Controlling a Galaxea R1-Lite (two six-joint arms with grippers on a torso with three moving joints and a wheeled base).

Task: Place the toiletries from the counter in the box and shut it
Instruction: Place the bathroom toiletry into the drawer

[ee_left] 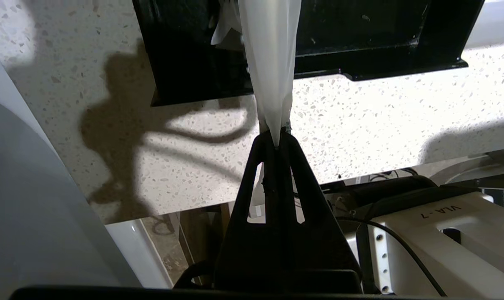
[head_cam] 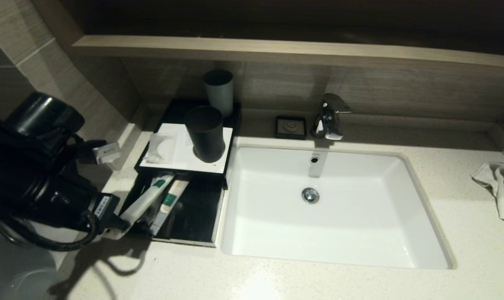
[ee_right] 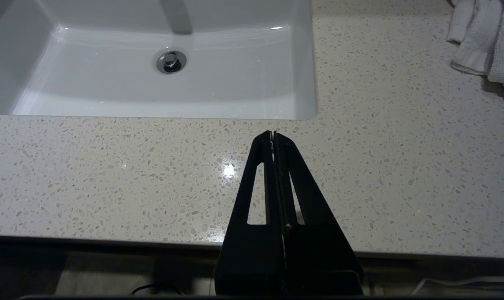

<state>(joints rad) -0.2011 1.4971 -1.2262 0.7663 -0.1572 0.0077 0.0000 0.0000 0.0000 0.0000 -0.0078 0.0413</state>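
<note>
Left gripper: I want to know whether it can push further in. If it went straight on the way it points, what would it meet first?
Probably the open drawer of the box. The left gripper, fingers shut on a long packet, points at the drawer's front edge; depth is unclear.

drawer right half open to claw; black cup (grey cup behind) crowds box top.
</note>
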